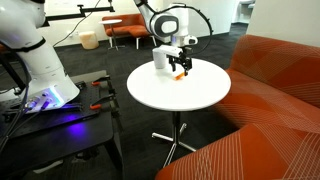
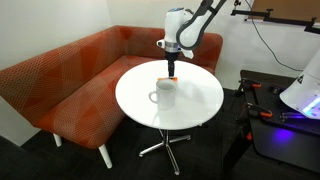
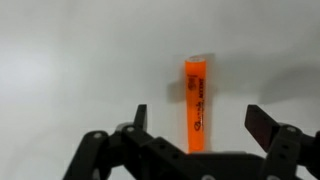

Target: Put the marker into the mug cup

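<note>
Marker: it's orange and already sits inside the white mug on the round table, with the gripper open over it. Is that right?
Not quite. The marker is not inside the mug cup. The wrist view shows it lying on the table, between the spread fingers of the gripper. The rest stands: orange marker, white cup on the round table, gripper open over it.

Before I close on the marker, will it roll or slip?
The marker looks stiff and light, so it should lift without bending. Lying flat on the smooth table, its glossy body might roll or slip if the open gripper closes off-centre.
</note>
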`<state>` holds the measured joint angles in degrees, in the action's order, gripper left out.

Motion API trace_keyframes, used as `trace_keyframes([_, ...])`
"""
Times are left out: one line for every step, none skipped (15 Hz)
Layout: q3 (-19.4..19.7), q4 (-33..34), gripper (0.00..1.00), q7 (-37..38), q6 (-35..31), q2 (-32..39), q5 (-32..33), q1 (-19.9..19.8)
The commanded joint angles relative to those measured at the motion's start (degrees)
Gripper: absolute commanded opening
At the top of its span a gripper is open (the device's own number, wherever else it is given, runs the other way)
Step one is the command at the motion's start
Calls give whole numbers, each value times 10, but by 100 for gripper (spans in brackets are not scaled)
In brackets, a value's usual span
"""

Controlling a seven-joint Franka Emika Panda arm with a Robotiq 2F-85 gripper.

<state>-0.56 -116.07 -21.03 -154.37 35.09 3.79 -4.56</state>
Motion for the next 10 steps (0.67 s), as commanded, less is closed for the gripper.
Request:
trace_keyframes([-8,27,100,14,24,11,11,-1])
trace_keyframes([-8,31,100,14,26,14,12,-1])
trace_keyframes([-9,36,100,13,29,17,11,-1])
trace_keyframes([-10,41,100,13,31,21,11,-2])
trace_keyframes([-9,46,99,14,34,24,11,-1])
trace_keyframes([-10,51,99,13,36,28,11,-2])
trace_keyframes([-9,57,99,14,38,32,12,-1])
trace_keyframes([-9,61,99,14,41,35,12,-1])
trace_keyframes([-8,65,99,15,44,38,12,0])
trace_keyframes([-9,69,88,14,46,41,12,-1])
